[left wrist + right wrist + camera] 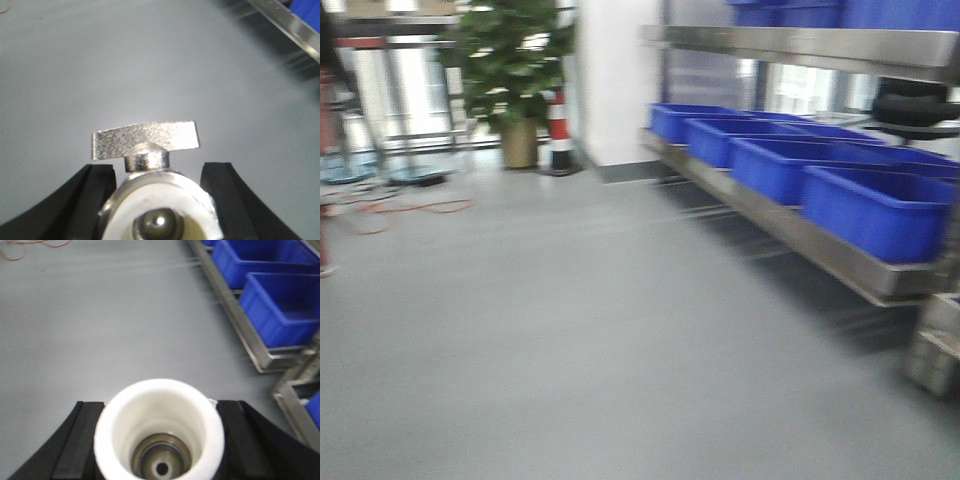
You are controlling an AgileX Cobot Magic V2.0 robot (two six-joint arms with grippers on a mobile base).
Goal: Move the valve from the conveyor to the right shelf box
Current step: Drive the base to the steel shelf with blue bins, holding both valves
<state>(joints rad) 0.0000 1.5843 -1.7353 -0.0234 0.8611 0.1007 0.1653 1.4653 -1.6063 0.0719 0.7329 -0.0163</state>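
Grey smooth floor (570,330) spreads wide; a long steel shelf (817,250) carrying blue rectangular plastic boxes (880,212) runs at three o'clock. Left end effector (160,169) grips a silver white-capped metal valve (145,140) at six o'clock; right end effector (161,407) clamps a second white-capped valve (160,391).

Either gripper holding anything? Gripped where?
Both. Left gripper holds a valve by the sides of its body. Right gripper holds a second valve, fingers flanking its white cap.

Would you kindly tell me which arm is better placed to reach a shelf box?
Right, probably: the right claw grips a valve with blue boxes close beside it; the left view barely shows the shelf edge.
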